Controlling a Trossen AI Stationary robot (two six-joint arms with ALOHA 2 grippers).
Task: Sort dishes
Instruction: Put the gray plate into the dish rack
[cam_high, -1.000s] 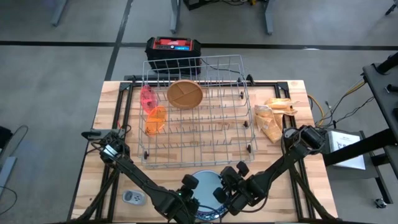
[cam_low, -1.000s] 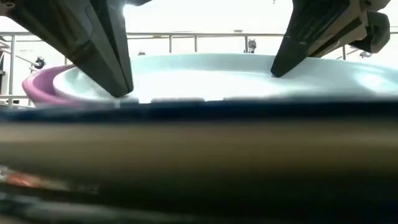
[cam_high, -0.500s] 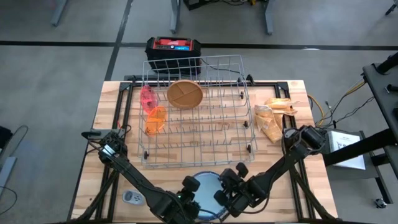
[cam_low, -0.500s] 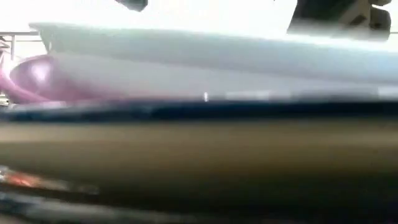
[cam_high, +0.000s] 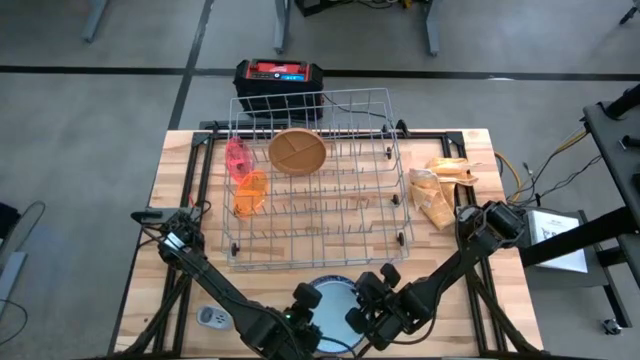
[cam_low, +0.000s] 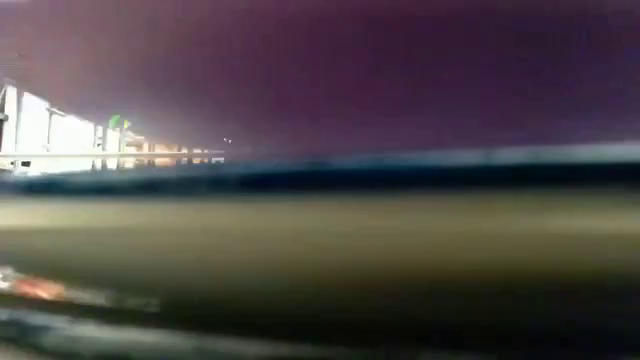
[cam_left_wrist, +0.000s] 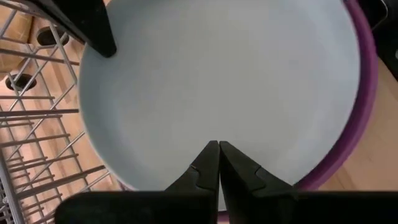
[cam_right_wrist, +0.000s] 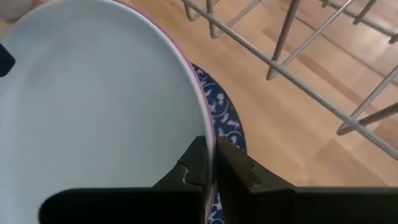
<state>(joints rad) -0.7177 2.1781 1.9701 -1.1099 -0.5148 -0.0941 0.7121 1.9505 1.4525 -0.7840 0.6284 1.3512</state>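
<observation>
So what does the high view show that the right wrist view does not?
Only the high view shows the brown divided plate, the orange cup and the pink cup in the wire rack. Only the right wrist view shows the right gripper shut on the white plate rim above the blue patterned plate. Both show white plate and rack.

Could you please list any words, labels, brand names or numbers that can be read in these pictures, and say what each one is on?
None can be read.
Black box with a red top behind the wire rack: its label strip is too small to read.
White sheet off the table's right edge: dark print, too small to read.
Small grey-white device near the table's front: no legible marking.
Blue plate: a white pattern only, no lettering.
</observation>
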